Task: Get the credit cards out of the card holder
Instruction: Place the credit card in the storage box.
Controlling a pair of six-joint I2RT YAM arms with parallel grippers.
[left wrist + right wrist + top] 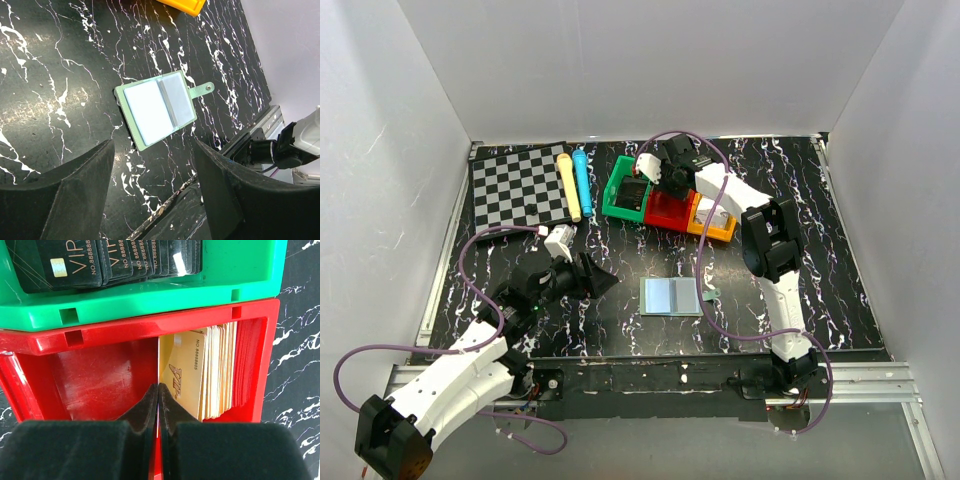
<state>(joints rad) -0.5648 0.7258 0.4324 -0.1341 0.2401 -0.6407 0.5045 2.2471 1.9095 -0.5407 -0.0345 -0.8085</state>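
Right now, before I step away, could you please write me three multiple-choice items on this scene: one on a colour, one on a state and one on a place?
1. What colour are the cards in the green bin?
A gold; B black; C white.
2. How is the card holder lying?
A folded shut; B standing on its edge; C open and flat on the table.
3. What does the right claw hang over?
A the red bin; B the green bin; C the card holder.

Answers:
1 B: dark card faces fill that bin in the right wrist view.
2 C: both pale panels face up side by side.
3 A: red walls frame its shut fingertips.
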